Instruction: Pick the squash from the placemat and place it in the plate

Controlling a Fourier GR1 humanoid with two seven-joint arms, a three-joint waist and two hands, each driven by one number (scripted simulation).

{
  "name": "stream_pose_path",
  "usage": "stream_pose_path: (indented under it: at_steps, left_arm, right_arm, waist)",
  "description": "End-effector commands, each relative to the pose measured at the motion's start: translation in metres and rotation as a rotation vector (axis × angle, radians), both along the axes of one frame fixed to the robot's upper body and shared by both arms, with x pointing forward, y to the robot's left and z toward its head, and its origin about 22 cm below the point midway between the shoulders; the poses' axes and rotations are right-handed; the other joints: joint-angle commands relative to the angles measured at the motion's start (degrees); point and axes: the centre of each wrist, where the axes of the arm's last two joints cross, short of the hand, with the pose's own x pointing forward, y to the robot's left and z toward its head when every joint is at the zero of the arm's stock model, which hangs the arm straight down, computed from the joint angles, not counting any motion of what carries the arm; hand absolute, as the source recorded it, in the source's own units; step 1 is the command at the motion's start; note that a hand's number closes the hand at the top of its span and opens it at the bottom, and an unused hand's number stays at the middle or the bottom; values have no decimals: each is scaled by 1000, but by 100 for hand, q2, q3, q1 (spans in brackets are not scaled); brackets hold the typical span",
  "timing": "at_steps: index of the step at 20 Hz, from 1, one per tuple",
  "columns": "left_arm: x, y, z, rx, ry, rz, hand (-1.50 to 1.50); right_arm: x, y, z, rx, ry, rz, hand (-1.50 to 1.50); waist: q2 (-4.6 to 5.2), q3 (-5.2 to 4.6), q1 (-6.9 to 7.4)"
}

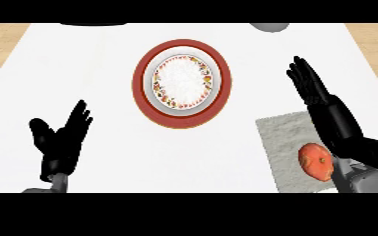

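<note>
White counter (96,80) fills the view, with pale wood showing at its far corners. At lower left the left hand (59,142) rests open, fingers up, holding nothing. Near the middle sits the plate (142,87) — red-rimmed, with a patterned white centre and nothing on it. Further right, toward the near edge, lies the grey placemat (284,130), and on it the squash (316,161), orange-red and round, well apart from the plate. The right forearm crosses its right side, so it may be somewhat larger than it looks. The right hand (310,87) is beyond the placemat's far edge, fingers straight and together, holding nothing — past the squash rather than over it.

The step in hand looks like the reach. To do it well, the right hand should draw back until the palm is above the squash, come down with thumb and fingers spread either side, and close only once they bracket it. A round squash may roll, so a centred approach matters.
</note>
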Motion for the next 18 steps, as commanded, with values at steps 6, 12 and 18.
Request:
stream_pose_path:
  at_steps: [6, 12, 18]
  left_arm:
    - [51, -9, 107, 229, -500, -267, 0]
    - [49, 8, 110, 211, -504, -268, 0]
    - [57, 7, 105, 204, -490, -301, 0]
  right_arm:
    - [-42, 88, 4, -5, -5, 867, 150]
    - [-94, 48, -55, -369, -78, 524, -150]
    - [-96, -8, -98, -77, -110, 454, -150]
  waist:
    - [-46, 101, 247]
    - [-2, 93, -165]
    - [49, 89, -31]
